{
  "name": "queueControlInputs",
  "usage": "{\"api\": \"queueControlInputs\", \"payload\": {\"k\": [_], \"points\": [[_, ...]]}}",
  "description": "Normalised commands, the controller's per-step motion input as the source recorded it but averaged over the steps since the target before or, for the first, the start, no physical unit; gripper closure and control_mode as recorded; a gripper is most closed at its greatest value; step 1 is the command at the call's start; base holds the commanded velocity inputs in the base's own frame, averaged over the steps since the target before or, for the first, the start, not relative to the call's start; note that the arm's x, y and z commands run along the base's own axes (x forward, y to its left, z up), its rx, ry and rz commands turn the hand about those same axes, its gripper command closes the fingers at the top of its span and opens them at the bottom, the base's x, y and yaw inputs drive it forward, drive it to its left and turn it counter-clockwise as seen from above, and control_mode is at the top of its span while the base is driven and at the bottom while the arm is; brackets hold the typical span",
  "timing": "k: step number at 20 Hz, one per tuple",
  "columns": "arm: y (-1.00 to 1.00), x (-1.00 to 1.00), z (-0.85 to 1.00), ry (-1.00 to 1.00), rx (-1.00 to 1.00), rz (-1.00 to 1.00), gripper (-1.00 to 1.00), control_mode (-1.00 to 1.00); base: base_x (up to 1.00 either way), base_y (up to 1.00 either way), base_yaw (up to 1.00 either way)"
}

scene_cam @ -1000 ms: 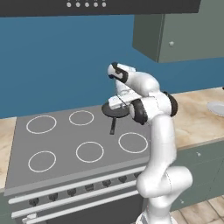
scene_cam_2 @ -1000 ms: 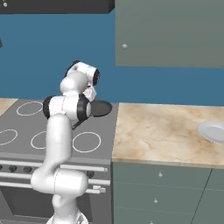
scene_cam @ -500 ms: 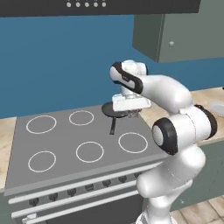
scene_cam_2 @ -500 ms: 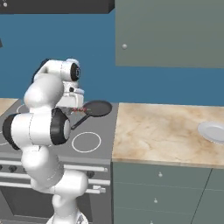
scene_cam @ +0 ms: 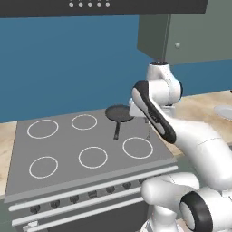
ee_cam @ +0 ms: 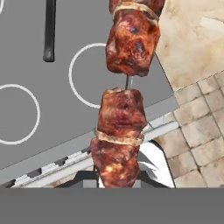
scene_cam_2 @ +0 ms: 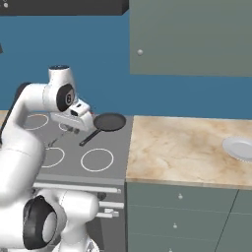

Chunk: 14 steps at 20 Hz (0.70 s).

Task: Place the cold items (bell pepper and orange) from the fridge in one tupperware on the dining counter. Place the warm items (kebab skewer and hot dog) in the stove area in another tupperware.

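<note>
The kebab skewer (ee_cam: 123, 100), with chunks of browned meat on a thin stick, hangs from my shut gripper (scene_cam_2: 75, 127) above the stove's right side. From the left base its thin stick (scene_cam: 147, 129) shows just right of the black pan. The meat hides my fingertips in the hand view. The hot dog, bell pepper, orange and tupperware are out of view.
A black frying pan (scene_cam: 119, 113) sits on the back right burner of the grey stove (scene_cam: 68, 140), its handle (ee_cam: 49, 30) pointing forward. The marble counter (scene_cam_2: 182, 147) to the right holds a white plate (scene_cam_2: 239, 148). Grey cabinets hang above it.
My arm has swung its elbow out towards the cameras. The hand with the kebab skewer has shifted slightly right, off the pan. Stove and pan have stayed put.
</note>
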Motion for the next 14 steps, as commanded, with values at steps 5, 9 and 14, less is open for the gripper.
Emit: {"api": "queueControlInputs", "payload": {"k": [5,9,14], "points": [[-0.61,-0.56,0.00,-0.13,0.05,0.65,1.00,-1.00,0.00,0.00,0.00],[-0.36,-0.29,-0.09,0.04,-0.03,0.69,1.00,-1.00,0.00,0.00,0.00],[0.00,0.00,-0.64,0.16,-0.14,0.15,1.00,-1.00,0.00,0.00,0.00]]}}
